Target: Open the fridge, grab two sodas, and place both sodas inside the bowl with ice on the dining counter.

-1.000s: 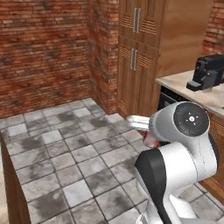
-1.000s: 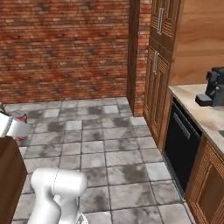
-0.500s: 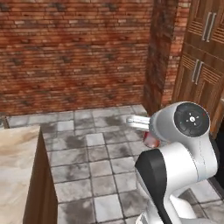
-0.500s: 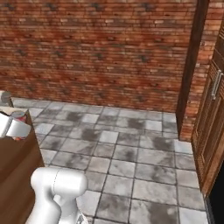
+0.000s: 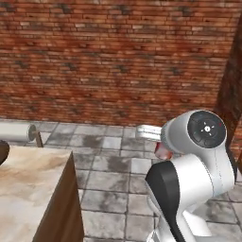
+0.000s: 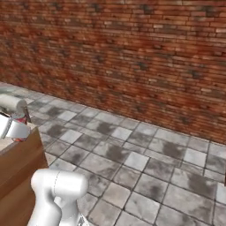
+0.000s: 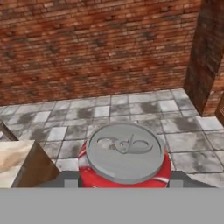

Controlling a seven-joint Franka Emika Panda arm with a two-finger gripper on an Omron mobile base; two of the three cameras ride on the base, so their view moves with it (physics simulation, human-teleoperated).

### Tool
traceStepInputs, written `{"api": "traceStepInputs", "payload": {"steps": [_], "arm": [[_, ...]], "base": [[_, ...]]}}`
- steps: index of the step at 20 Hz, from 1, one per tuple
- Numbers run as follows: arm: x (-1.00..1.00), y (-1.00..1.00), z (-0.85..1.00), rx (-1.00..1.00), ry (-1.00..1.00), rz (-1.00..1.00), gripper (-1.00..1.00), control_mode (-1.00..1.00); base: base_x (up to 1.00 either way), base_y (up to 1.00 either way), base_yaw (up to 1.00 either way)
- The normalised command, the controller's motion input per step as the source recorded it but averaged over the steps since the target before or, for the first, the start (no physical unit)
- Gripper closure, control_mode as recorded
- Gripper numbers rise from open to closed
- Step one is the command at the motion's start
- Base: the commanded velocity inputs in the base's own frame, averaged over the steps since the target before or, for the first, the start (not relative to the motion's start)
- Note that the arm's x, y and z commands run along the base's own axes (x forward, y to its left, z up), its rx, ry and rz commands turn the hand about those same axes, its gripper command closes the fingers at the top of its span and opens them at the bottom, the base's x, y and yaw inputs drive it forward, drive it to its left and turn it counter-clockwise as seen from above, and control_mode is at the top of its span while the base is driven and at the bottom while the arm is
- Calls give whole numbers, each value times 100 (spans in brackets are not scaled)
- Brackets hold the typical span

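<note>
Carrying one soda (image 7: 124, 158) between its finger pads, the gripper (image 7: 124, 178) was clenched on the can — the hand view looked straight down on the grey lid with its pull tab, the red body bulging below it and a dark finger (image 7: 69, 178) pressed against each side. From the left base view a sliver of the same red can (image 5: 163, 151) showed just behind the arm's big white joint, held out in the air above the tiled floor (image 5: 118, 165), well clear of any surface.

The dining counter (image 5: 28, 189) sat at the lower left of that view, its beige marble top on a brown wooden side, with a pale-cushioned stool (image 5: 19, 132) just beyond its far corner. A dark curved edge at the far left border could have been the bowl, but too little of it showed to be sure. From the right base view the counter's wooden corner (image 6: 20, 163) lay low at the left, with the gripper (image 6: 11, 128) and a spot of red just above it. A brick wall (image 6: 132, 62) closed off the background.

Judging by this, the fetching of this can was done and the carry to the counter was under way — placing it in the bowl was left. Whether it was the first or second soda could not be told.
</note>
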Motion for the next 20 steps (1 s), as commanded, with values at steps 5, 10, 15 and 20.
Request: {"api": "traceStepInputs", "payload": {"steps": [5,10,15,20], "arm": [[0,0,0,0,0,0,100,100],[0,0,0,0,0,0,100,100],[0,0,0,0,0,0,100,100],[0,0,0,0,0,0,100,100]], "base": [[80,-39,48],[70,-52,45],[65,-53,45],[60,-49,45]]}}
